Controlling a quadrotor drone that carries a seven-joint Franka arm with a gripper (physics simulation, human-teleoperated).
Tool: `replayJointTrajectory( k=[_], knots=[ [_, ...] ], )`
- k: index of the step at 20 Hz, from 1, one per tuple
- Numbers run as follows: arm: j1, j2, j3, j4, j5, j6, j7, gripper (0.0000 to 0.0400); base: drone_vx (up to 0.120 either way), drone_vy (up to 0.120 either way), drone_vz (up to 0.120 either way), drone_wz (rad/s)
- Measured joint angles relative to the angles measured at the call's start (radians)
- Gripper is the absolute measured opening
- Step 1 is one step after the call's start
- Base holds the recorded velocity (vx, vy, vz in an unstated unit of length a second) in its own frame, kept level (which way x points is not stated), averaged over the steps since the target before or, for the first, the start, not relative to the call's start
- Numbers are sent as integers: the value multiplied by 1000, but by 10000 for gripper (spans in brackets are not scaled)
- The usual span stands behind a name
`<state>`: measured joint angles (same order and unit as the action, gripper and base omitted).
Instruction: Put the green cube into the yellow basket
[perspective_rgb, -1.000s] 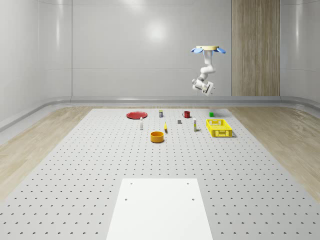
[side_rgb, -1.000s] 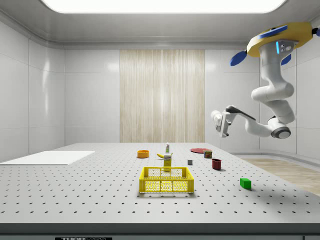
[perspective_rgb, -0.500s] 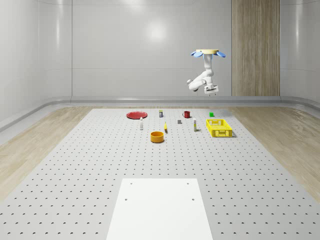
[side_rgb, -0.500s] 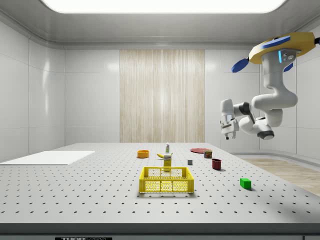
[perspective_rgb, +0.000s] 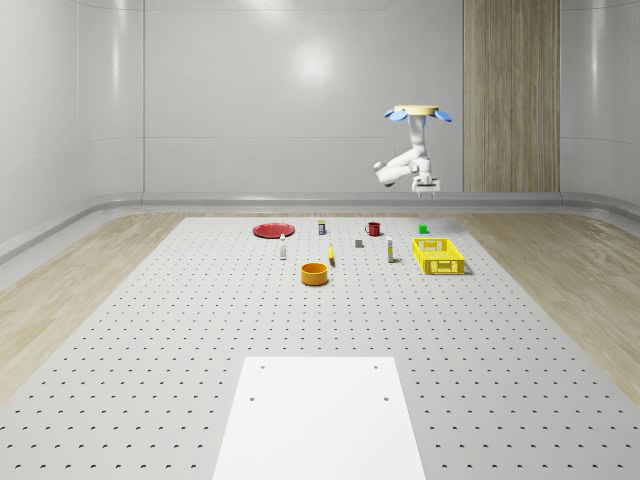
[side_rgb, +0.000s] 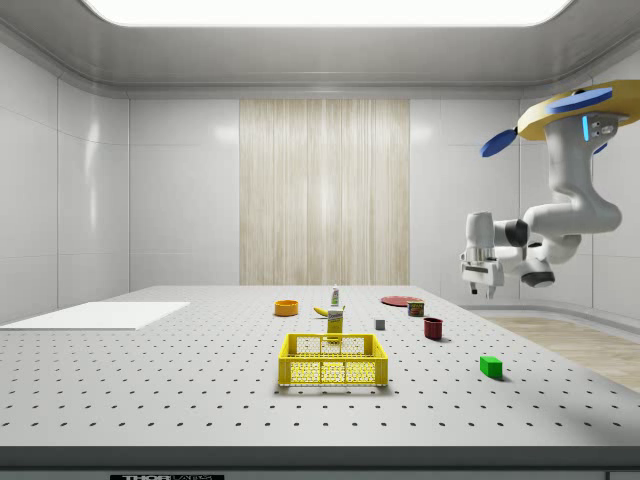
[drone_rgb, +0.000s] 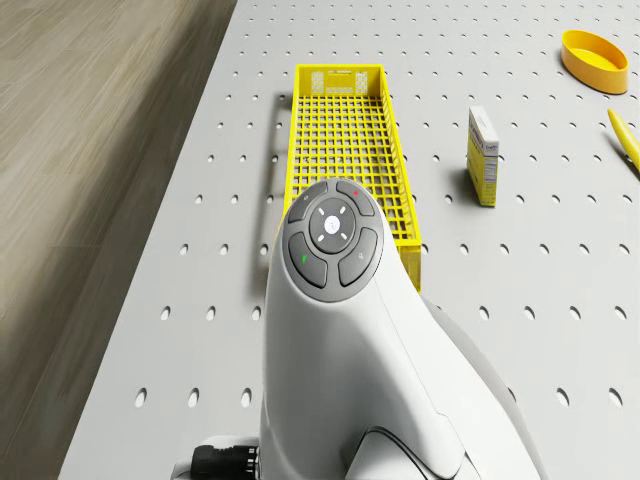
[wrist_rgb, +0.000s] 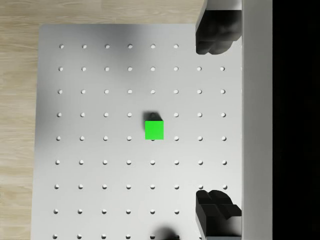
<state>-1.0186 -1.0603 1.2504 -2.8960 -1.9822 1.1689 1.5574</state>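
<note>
1. The grey perforated desk (perspective_rgb: 200, 330) carried everything.
2. The quadrotor drone (side_rgb: 575, 110) hovered high above the desk's far corner.
3. The yellow wire-mesh basket (side_rgb: 333, 360) stood empty.
4. The white two-finger end effector (side_rgb: 483, 290) pointed down, spread wide, holding nothing.
5. The small green cube (wrist_rgb: 154, 130) lay on the desk directly beneath; a straight, centred descent would probably suit.
</note>
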Motion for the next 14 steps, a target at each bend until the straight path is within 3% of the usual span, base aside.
replayJointTrajectory(
  k=[10, 14],
  knots=[
    [-39, -57, 27, 3, 21, 36, 31, 400, -120, 0, -120, 0],
    [-48, -78, 35, 4, 32, 53, 40, 400, -10, 0, -120, 0]
  ],
)
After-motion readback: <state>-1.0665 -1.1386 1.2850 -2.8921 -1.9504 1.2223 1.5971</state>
